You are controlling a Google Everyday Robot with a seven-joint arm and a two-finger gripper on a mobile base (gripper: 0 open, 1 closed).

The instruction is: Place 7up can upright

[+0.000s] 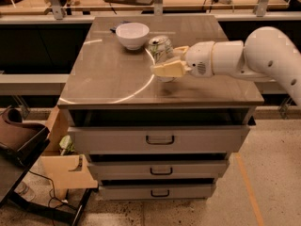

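Clasping shiny 7up can (160, 46), hand (172, 60) above tabletop (108, 79).

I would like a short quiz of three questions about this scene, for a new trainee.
1. True or false: the gripper, over the table, is shut on the can.
2. Which thing stands beside the can, further left in the picture? A) a bowl B) a plate C) a bottle
3. Fill in: under the table top, ___ drawers with handles are in view.

Key: 1 true; 2 A; 3 three.
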